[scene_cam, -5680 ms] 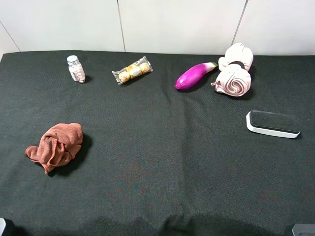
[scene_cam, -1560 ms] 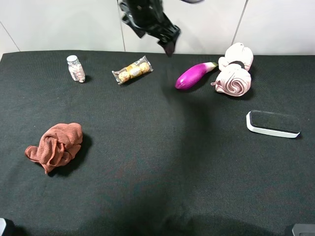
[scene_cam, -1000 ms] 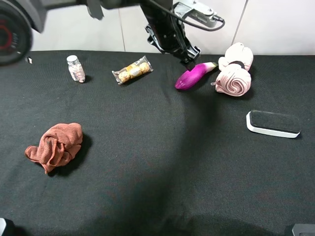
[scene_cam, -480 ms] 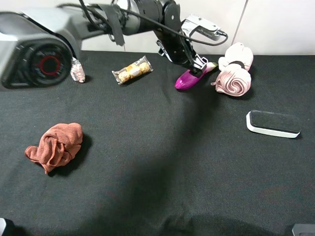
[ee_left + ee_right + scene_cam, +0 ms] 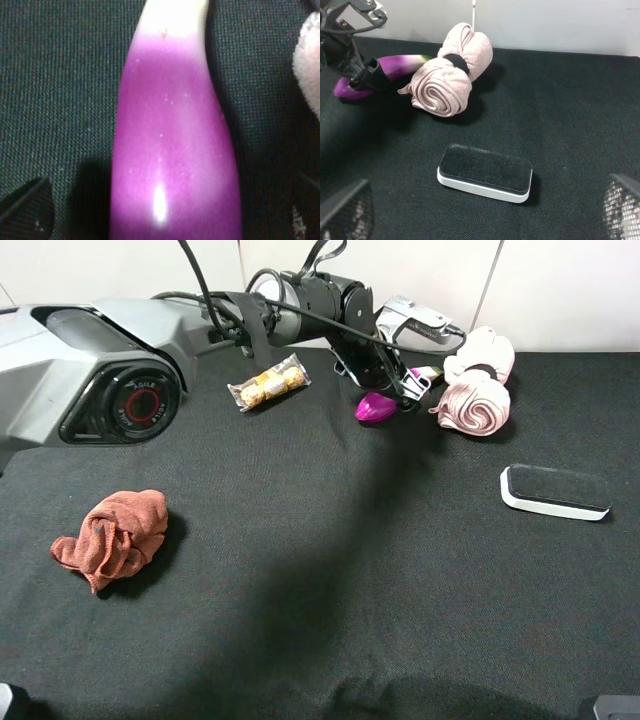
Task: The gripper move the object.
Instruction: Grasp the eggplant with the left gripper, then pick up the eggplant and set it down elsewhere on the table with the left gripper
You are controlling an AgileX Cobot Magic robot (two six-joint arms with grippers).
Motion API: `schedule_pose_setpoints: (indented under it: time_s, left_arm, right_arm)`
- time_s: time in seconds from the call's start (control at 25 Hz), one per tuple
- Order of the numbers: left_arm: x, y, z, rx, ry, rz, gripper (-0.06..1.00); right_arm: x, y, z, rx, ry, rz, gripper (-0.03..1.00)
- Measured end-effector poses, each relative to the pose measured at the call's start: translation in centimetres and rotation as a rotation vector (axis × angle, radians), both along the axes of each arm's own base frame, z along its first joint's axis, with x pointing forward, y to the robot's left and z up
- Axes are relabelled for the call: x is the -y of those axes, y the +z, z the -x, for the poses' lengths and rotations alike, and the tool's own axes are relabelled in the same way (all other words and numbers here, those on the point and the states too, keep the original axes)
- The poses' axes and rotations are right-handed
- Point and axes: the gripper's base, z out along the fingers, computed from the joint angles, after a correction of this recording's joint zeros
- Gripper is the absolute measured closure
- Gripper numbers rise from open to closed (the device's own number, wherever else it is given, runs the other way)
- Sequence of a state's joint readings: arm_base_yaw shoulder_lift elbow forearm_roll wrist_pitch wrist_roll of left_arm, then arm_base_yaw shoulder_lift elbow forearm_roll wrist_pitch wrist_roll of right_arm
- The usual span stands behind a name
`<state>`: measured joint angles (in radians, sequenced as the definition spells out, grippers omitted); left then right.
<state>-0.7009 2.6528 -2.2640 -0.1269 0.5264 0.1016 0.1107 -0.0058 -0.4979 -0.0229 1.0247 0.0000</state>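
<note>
Nearest, the right gripper (image 5: 485, 212) is hovering high with its jaws spread wide and empty, short of the black-topped eraser (image 5: 485, 174). Toward the far edge of the table (image 5: 320, 540), the left gripper (image 5: 402, 392) is straddling the purple eggplant (image 5: 175, 140), jaws wide open, neither finger touching it. The eggplant is lying flat, just beside the rolled pink towel (image 5: 478, 405). I judge its glossy, tapering skin is inviting a slip as the jaws close, and one finger is risking a snag on the towel.

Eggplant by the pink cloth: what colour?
The eggplant is glossy purple, fading to white at one end; clearest in the left wrist view.
</note>
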Motion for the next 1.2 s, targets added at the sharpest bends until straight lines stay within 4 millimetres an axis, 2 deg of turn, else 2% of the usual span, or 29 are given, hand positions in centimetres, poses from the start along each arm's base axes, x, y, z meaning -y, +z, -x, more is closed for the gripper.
schedule_pose_setpoints:
  time_s: [0.28, 0.6, 0.72, 1.2]
  left_arm:
    - [0.03, -0.07, -0.06, 0.007, 0.001, 0.004, 0.0]
    - [-0.02, -0.14, 0.02, -0.007, 0.006, -0.001, 0.21]
    - [-0.04, -0.16, 0.04, -0.01, 0.006, -0.003, 0.34]
    - [-0.04, -0.16, 0.04, -0.011, 0.007, -0.002, 0.34]
  right_arm:
    - [0.0, 0.0, 0.0, 0.0, 0.0, 0.0, 0.27]
    - [0.0, 0.0, 0.0, 0.0, 0.0, 0.0, 0.27]
    - [0.0, 0.0, 0.0, 0.0, 0.0, 0.0, 0.27]
    - [0.0, 0.0, 0.0, 0.0, 0.0, 0.0, 0.27]
